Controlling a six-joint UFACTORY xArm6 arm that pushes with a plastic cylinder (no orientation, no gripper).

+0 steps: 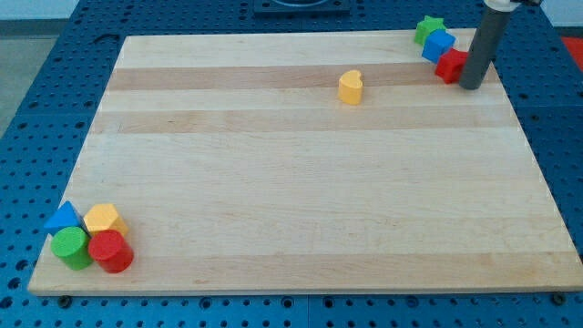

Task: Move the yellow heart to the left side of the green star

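Note:
The yellow heart [351, 87] lies alone on the wooden board, near the view's top, a little right of centre. The green star [428, 29] sits at the board's top right corner, touching a blue block [438, 45], which touches a red block [450, 66] below it. My tip [472, 87] rests on the board just right of the red block, far to the right of the yellow heart.
At the board's bottom left corner is a tight cluster: a blue triangle [63, 219], a yellow block [104, 220], a green cylinder [71, 247] and a red cylinder [111, 251]. The wooden board [301, 200] lies on a blue perforated table.

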